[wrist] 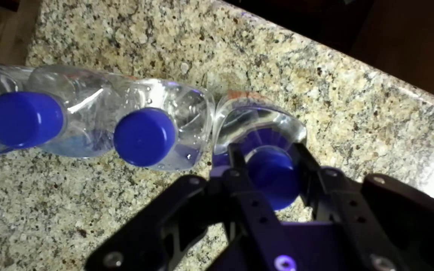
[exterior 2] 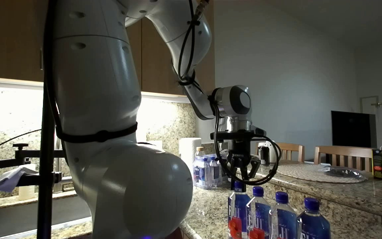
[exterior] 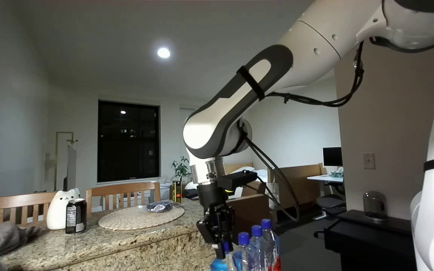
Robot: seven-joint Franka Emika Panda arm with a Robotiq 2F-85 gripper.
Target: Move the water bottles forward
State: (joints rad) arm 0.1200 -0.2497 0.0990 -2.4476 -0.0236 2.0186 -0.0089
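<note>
Roughly at bottom centre of an exterior view: four blue-capped water bottles (exterior: 256,251), probably slick and soft-walled, of unclear fill and weight, best held by the stiff cap (exterior: 243,238). Lower right of an exterior view: gripper (exterior 2: 239,186), apparently clamped on the row's leftmost bottle (exterior 2: 238,212), upright directly below. Wrist view, right of centre: same bottle, capped end between fingertips (wrist: 236,156).

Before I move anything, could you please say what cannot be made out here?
Four bottles: bases cut off by the bottom edge in both exterior views.
Cap between the fingers: partly covered by them in the wrist view.
Cap farthest from them: beyond the wrist view's left edge.
Can: fine print too small in both exterior views.
</note>
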